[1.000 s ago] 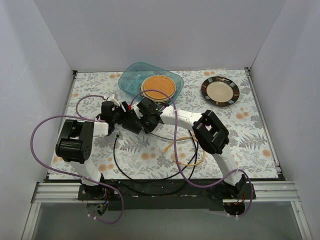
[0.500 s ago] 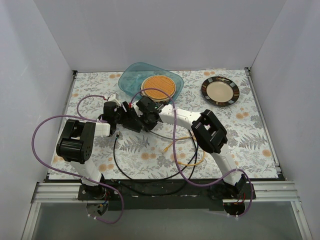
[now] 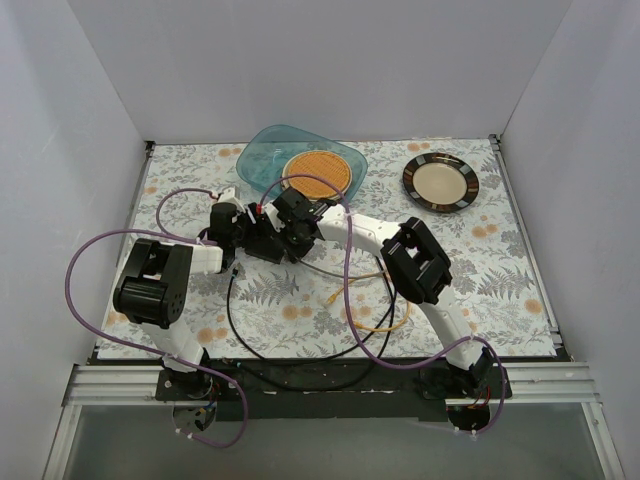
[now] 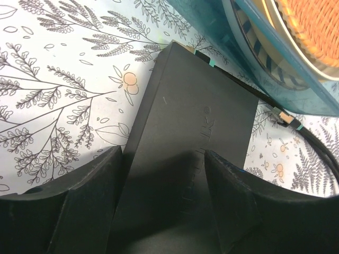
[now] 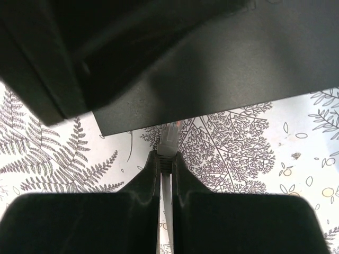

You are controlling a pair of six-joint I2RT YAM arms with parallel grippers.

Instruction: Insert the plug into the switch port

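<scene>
Left of centre, the switch (image 4: 196,127) is gripped across its width by the left fingers (image 3: 243,236), spread around it, likely to steady it for plugging. Just to the right, the clear plug (image 5: 168,138) is pinched by the right fingers (image 3: 287,237), its tip at the edge of the switch; whether it is seated cannot be told. A blue tub (image 4: 254,63) lies close on the far side. Open table (image 3: 480,260) is seen to the right.
</scene>
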